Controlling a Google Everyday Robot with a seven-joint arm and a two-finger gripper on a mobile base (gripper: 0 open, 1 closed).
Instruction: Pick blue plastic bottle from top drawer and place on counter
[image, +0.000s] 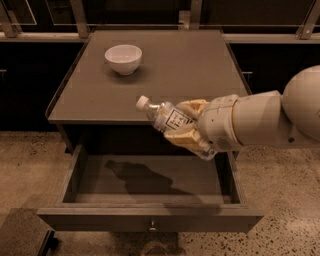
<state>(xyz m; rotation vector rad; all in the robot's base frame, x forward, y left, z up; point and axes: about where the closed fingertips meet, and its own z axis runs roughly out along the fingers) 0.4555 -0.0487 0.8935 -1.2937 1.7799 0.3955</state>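
Observation:
My gripper (182, 125) is shut on the blue plastic bottle (162, 115). The bottle lies tilted in the tan fingers (186, 138), white cap pointing up and left, white label showing. It hangs in the air at the front edge of the counter (170, 65), above the open top drawer (150, 187). The drawer is pulled out, its inside holds only the bottle's and arm's shadow, and its round knob shows on the front panel. My white arm comes in from the right.
A white bowl (123, 58) stands on the counter at the back left. A metal rail runs behind the cabinet. Speckled floor lies on both sides, with a dark block at the bottom left (22, 235).

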